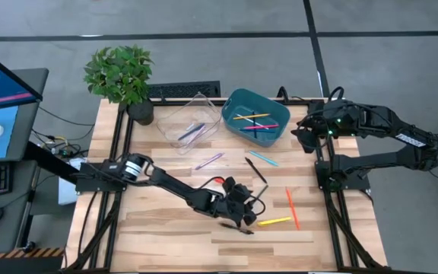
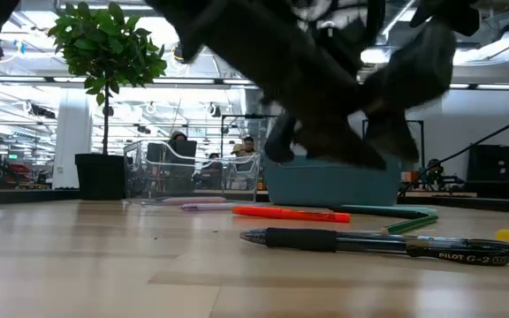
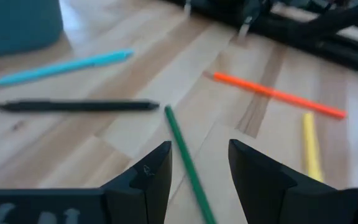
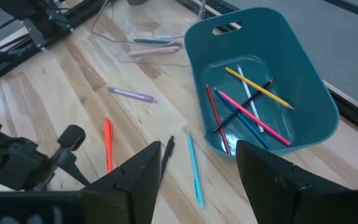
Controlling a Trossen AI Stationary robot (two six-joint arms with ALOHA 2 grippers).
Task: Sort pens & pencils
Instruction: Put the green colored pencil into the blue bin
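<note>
Left end effector (image 3: 199, 167) released, straddling green pencil (image 3: 188, 163), lower end cut off; right end effector (image 4: 197, 165) released.

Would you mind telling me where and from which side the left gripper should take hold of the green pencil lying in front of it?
Grip the green pencil mid-shaft, coming in at a slant from above. It lies flat on the table, thin and straight, running between the open fingers of the left gripper. The fingers already straddle it crosswise, so lowering and closing should probably catch it squarely.
</note>
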